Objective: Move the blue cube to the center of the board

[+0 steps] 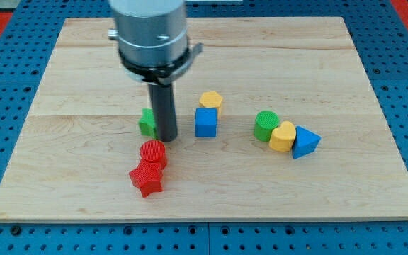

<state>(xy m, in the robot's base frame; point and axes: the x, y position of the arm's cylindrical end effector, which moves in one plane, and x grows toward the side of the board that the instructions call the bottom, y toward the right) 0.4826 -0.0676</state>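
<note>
The blue cube [206, 122] sits near the middle of the wooden board [83, 71], with a yellow hexagonal block [210, 100] touching its upper side. My tip [167, 137] is down on the board a little to the left of the blue cube, apart from it. A green block [146, 122], partly hidden by the rod, is right against the rod's left side.
A red cylinder [152, 151] and a red star block [146, 178] lie just below my tip. To the right are a green cylinder [266, 125], a yellow heart block [283, 137] and a blue triangular block [305, 142], touching in a row.
</note>
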